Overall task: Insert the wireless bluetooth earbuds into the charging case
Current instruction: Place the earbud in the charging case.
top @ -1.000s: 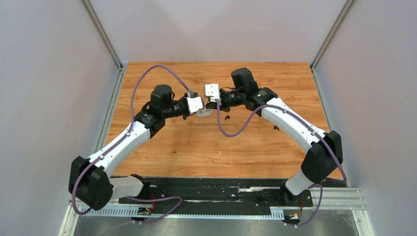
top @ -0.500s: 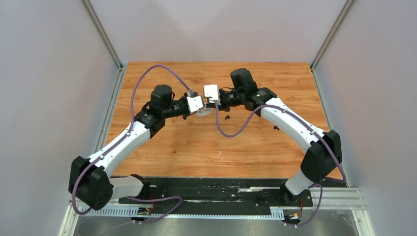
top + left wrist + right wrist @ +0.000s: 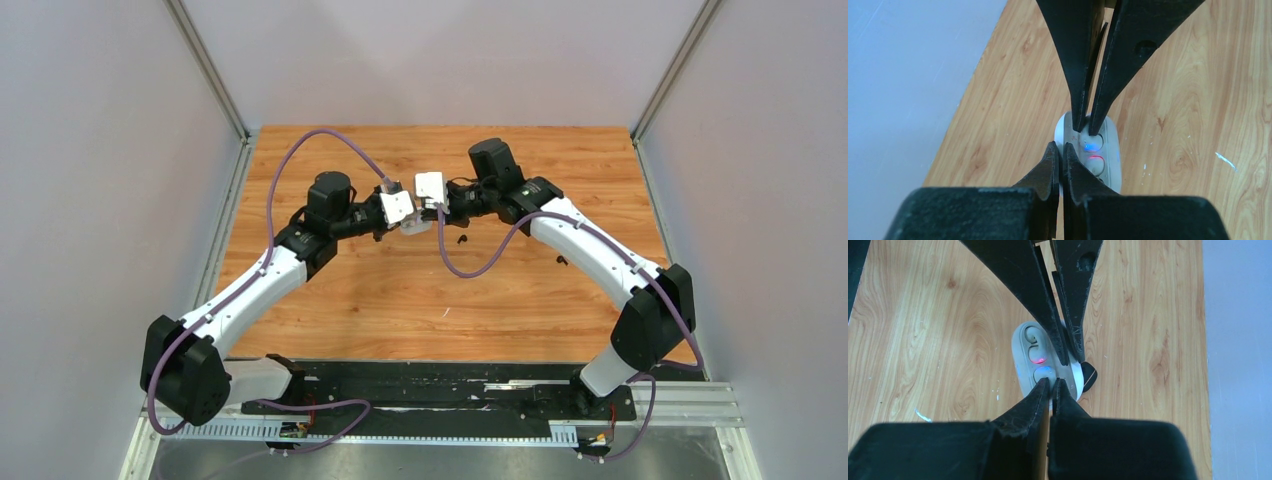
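The white charging case point(image 3: 1110, 160) is held open above the wooden table, between both arms in the top view point(image 3: 417, 227). Two white earbuds sit in its wells, one point(image 3: 1044, 372) glowing blue and the other point(image 3: 1032, 337) with a red light. My left gripper point(image 3: 1062, 146) is shut with its tips at the case's left edge. My right gripper point(image 3: 1050, 381) is shut and its tips point down onto the blue-lit bud. Each gripper appears in the other's view, the right gripper point(image 3: 1087, 131) and the left gripper point(image 3: 1073, 361). Two black earbuds point(image 3: 462, 240) point(image 3: 561, 261) lie loose on the table.
A black rounded object point(image 3: 1090, 376) pokes out from behind the case's right side. Grey walls point(image 3: 120, 150) close in the wooden table point(image 3: 400, 300) on the left, right and back. Purple cables point(image 3: 470, 262) hang from both wrists over the board.
The left gripper has stayed in place, along with the case. The right arm is as before.
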